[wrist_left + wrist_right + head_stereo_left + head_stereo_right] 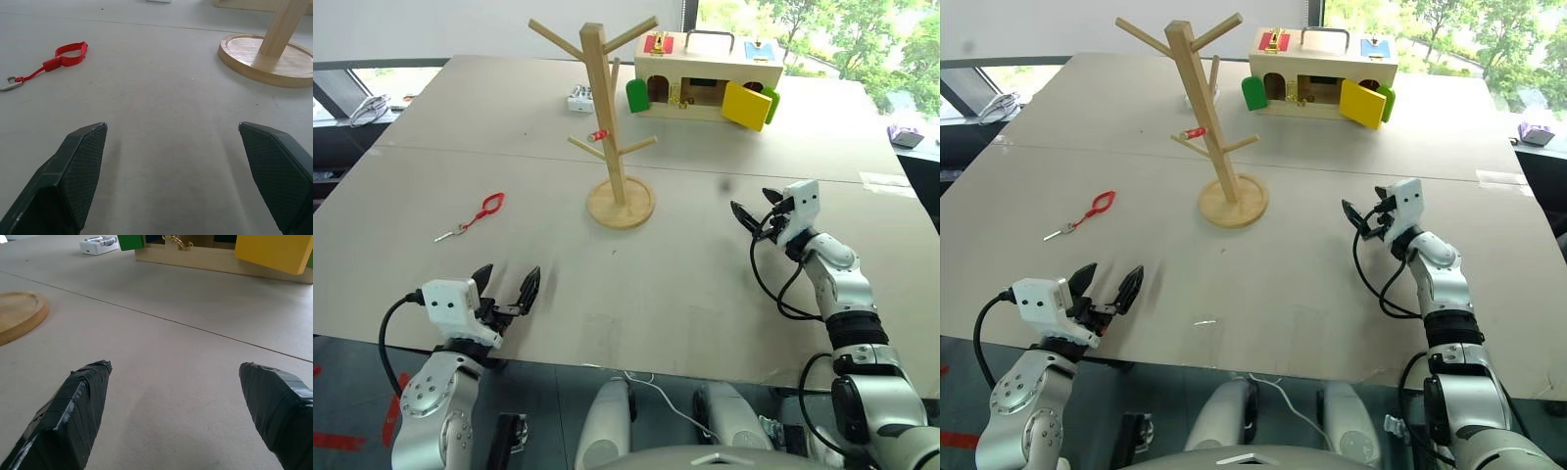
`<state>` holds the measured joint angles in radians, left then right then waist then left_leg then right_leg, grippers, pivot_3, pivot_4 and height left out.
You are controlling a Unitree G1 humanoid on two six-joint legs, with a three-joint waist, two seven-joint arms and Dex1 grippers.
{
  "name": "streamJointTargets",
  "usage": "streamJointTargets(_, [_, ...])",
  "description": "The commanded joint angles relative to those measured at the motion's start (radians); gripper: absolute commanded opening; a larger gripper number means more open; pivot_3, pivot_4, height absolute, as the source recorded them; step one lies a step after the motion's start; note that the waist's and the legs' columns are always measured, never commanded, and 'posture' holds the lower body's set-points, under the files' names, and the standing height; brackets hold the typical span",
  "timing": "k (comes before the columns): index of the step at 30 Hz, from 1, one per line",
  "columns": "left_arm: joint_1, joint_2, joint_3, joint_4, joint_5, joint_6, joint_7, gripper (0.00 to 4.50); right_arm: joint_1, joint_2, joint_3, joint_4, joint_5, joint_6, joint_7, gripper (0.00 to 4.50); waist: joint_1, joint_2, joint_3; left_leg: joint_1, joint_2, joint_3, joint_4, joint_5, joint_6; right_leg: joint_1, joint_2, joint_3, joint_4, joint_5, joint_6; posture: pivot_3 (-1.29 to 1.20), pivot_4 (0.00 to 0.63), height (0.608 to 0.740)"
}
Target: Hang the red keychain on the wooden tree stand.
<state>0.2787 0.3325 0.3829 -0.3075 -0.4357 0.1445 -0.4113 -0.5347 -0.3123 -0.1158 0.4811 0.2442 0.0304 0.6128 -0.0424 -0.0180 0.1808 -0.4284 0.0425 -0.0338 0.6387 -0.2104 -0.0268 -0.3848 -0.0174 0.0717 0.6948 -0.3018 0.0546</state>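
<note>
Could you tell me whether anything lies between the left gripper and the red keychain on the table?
Nothing visible does. The left gripper is open near the table's near edge, and only bare table separates it from the red keychain, which lies flat.

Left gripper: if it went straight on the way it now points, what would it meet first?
Probably nothing at first. The left gripper, jaws open, points over bare table, between the red keychain on one side and the wooden tree stand on the other. Depth is unclear; it might graze the stand's base.
</note>
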Motion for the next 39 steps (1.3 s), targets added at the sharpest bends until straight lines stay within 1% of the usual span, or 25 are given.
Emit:
streamJointTargets(1, [-0.001,-0.004,0.0,-0.038,-0.007,-0.025,-0.007,4.5,-0.02,-0.007,-0.011,-0.014,0.008,-0.023,0.007,4.46,0.0,0.0,0.0,0.0,0.0,0.0,0.0,0.0,0.0,0.0,0.0,0.0,0.0,0.0,0.0,0.0,0.15,0.74])
streamJointTargets(18, [-0.036,0.005,-0.009,-0.006,0.017,-0.038,-0.02,4.5,-0.006,-0.015,-0.024,-0.018,0.018,-0.017,0.019,4.46,0.0,0.0,0.0,0.0,0.0,0.0,0.0,0.0,0.0,0.0,0.0,0.0,0.0,0.0,0.0,0.0,0.15,0.74])
streamJointTargets(20, [-0.043,0.01,-0.009,0.0,0.016,-0.035,-0.027,4.5,0.005,-0.018,-0.02,-0.04,0.036,-0.015,0.057,4.46,0.0,0.0,0.0,0.0,0.0,0.0,0.0,0.0,0.0,0.0,0.0,0.0,0.0,0.0,0.0,0.0,0.15,0.74])
streamJointTargets(22, [-0.06,0.019,-0.001,0.014,-0.002,-0.017,-0.036,4.5,0.038,-0.031,0.005,-0.1,0.056,-0.031,0.143,4.46,0.001,0.0,0.0,0.0,0.0,0.0,0.0,0.0,0.0,0.0,0.0,0.0,0.0,0.0,0.0,0.0,0.15,0.74])
streamJointTargets(25, [-0.093,0.048,-0.001,0.055,0.01,-0.014,-0.053,4.5,0.11,-0.065,0.038,-0.223,0.103,-0.027,0.283,4.46,0.003,0.0,0.0,-0.001,0.0,0.0,0.0,0.0,0.0,0.0,0.0,-0.001,0.0,0.0,0.0,0.0,0.15,0.74])
streamJointTargets(28, [-0.168,0.088,0.007,0.097,-0.021,0.039,-0.068,4.5,0.206,-0.137,0.08,-0.354,0.156,0.011,0.441,4.46,0.008,0.0,0.0,0.0,0.0,-0.001,0.0,0.0,0.0,0.0,0.0,-0.001,0.0,0.0,0.0,0.0,0.15,0.74])
streamJointTargets(30, [-0.222,0.127,0.021,0.143,-0.047,0.079,-0.094,4.5,0.257,-0.171,0.092,-0.418,0.182,0.003,0.51,4.46,0.006,0.0,0.0,0.0,0.0,-0.002,0.001,0.0,0.0,0.002,0.0,-0.002,-0.001,0.0,0.0,0.0,0.15,0.74])
streamJointTargets(34, [-0.321,0.207,0.064,0.272,-0.085,0.126,-0.14,4.5,0.306,-0.23,0.121,-0.485,0.188,0.015,0.587,4.46,0.0,0.0,0.0,0.003,0.0,-0.001,0.001,0.0,0.0,0.004,0.0,-0.001,0.0,0.0,0.0,0.0,0.15,0.74])
streamJointTargets(36, [-0.365,0.251,0.067,0.346,-0.089,0.145,-0.173,4.5,0.313,-0.239,0.127,-0.5,0.187,0.017,0.593,4.46,-0.004,0.0,0.0,0.004,0.001,-0.001,0.0,0.0,0.0,0.004,0.001,-0.001,0.0,0.0,0.0,0.0,0.15,0.74])
streamJointTargets(39, [-0.453,0.341,0.055,0.495,-0.059,0.14,-0.241,4.5,0.304,-0.226,0.124,-0.493,0.175,0.003,0.567,4.46,-0.002,-0.001,0.0,0.005,0.001,-0.001,0.0,0.0,0.0,0.005,0.001,-0.001,0.0,0.0,0.0,0.0,0.15,0.74])
